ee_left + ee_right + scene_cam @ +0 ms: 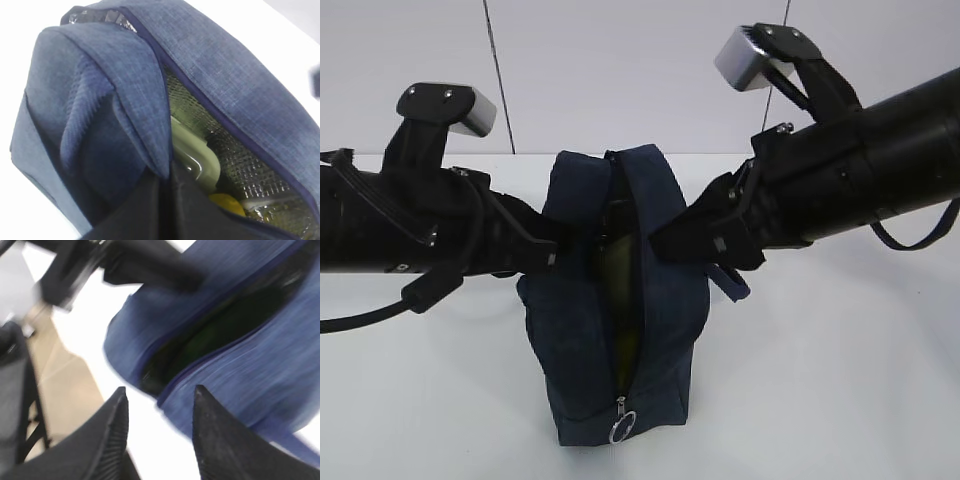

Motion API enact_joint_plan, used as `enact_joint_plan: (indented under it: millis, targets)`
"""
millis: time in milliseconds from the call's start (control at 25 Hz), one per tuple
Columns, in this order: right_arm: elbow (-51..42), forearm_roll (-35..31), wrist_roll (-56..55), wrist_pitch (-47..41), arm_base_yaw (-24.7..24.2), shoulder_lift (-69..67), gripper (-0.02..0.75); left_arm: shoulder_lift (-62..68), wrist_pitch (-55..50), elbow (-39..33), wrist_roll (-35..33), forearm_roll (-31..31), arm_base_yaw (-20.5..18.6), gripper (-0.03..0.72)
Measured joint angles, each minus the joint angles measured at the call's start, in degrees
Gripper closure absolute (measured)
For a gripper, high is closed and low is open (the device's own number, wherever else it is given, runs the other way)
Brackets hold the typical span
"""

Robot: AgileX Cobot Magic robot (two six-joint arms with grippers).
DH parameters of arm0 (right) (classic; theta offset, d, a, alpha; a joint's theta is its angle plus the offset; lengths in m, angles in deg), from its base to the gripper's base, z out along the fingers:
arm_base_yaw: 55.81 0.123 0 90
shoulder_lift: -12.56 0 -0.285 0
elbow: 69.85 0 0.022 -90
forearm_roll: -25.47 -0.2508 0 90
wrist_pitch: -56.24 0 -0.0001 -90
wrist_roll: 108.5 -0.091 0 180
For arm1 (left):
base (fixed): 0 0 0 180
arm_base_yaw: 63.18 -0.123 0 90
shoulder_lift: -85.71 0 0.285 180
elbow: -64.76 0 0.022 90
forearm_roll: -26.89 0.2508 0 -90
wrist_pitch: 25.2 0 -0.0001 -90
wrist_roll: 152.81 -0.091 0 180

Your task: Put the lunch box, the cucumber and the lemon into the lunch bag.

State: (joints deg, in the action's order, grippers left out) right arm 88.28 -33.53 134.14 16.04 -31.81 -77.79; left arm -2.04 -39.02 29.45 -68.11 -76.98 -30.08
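On the white worktop stands the lunch bag, upright, its zipper run open along the top and the silver ring pull hanging at the near end. Inside the bag, the left wrist view shows the pale green lid of the lunch box lying against the silvery lining, with the lemon just beside it, deeper in. A dark green shape in the mouth of the bag may be the cucumber, but I cannot tell for sure.

The left end effector is pinched narrow on the left flap of the bag, holding the mouth apart. The right end effector hovers just off the bag's right side, its jaws parted with nothing between them in the wrist view.

The bag's fabric is soft and folds readily, so it will sag and close unless a flap is held; the seam by the zipper or a strap handle looks the firmest place to grip. The lunch box seems rigid and smooth, probably slippery on its lid, best taken across its narrow sides. The lemon is firm and round and could roll.

No brand, label or writing can be read on anything.
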Motion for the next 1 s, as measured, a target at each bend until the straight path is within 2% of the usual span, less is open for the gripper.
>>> enact_joint_plan:
  millis: [360, 600, 1000]
  targets:
    - [0.1, 4.3, -0.7, -14.6, 0.0, 0.9, 0.409, 0.0, 2.3, 0.0, -0.3, -0.1, 0.0, 0.695]
    - [-0.5, 5.2, -2.2, -19.8, 0.0, 1.1, 0.41, 0.0, 2.8, 0.2, -0.3, -0.1, 0.0, 0.695]
    - [-10.4, -2.2, 0.4, -19.9, 0.0, 5.4, 0.41, 0.0, 2.9, 0.3, -0.3, -0.1, 0.0, 0.694]
